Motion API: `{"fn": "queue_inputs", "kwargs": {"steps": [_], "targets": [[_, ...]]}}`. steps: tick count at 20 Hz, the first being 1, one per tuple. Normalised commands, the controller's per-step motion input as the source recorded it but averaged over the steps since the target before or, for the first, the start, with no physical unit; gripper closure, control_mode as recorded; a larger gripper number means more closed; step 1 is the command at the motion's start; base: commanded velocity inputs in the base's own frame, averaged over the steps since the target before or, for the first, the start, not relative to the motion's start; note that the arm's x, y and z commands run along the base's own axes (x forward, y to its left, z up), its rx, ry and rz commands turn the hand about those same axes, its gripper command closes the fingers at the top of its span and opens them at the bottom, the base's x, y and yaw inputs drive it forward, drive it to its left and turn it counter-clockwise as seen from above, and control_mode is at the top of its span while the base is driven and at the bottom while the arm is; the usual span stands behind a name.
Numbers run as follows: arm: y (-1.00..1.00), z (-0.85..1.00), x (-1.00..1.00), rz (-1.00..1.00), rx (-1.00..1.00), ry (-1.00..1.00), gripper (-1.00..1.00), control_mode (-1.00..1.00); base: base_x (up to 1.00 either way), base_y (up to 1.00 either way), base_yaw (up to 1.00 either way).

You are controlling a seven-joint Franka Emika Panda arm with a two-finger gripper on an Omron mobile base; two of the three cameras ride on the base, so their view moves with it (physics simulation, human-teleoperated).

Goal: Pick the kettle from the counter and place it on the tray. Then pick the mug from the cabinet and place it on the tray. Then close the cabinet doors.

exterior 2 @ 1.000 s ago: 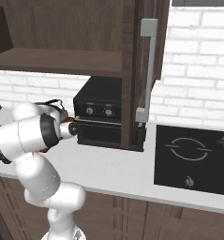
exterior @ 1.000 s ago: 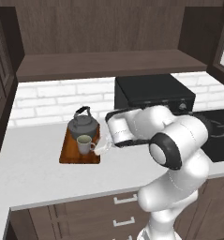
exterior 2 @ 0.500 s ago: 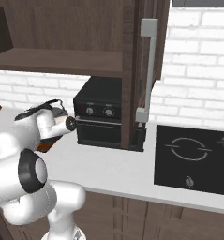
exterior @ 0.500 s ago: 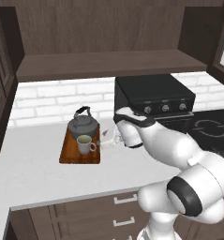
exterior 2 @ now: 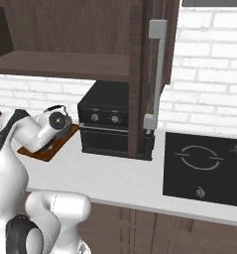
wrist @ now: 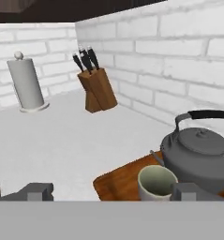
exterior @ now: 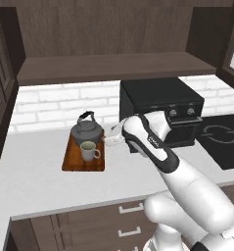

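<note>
The dark grey kettle [exterior: 86,130] and the pale mug [exterior: 89,151] both stand on the reddish-brown tray [exterior: 71,162], the mug in front of the kettle. My gripper [exterior: 107,140] hovers just right of the tray, open and holding nothing. In the hand view the kettle [wrist: 202,151], the mug [wrist: 155,183] and the tray [wrist: 114,183] lie ahead and to the right, only the mug between my spread fingertips [wrist: 38,191]. The cabinet [exterior: 113,66] above stands with its doors [exterior: 1,78] swung open. In the right base view my arm hides most of the kettle [exterior 2: 57,108].
A black oven box [exterior: 162,110] sits on the counter [exterior: 40,186] right of the tray, and a cooktop [exterior 2: 209,166] lies further right. The open right door with its grey bar handle [exterior 2: 157,74] hangs at the oven's right side. A knife block [wrist: 97,86] and a paper towel holder [wrist: 26,84] stand far left.
My hand has drawn back to the right, away from the mug, which stays on the tray. The arm's elbow has swung from high to low and forward.
</note>
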Motion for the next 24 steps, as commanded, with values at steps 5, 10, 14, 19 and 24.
{"fn": "queue_inputs", "kwargs": {"steps": [5, 10, 14, 19, 24], "targets": [[0.00, 0.75, -0.46, -0.14, -0.16, 0.00, -1.00, -1.00, 0.00, 0.00, 0.00], [0.00, 0.55, -0.40, -0.12, -0.08, 0.00, -1.00, -1.00, 0.00, 0.00, 0.00], [0.00, 0.48, -0.48, -0.12, 0.00, 0.00, -1.00, -1.00, 0.00, 0.00, 0.00], [0.00, 0.38, -0.44, -0.06, 0.00, 0.00, -1.00, -1.00, 0.00, 0.00, 0.00], [0.00, 0.20, -0.39, -0.01, 0.00, -0.05, -1.00, -1.00, 0.00, 0.00, 0.00]]}}
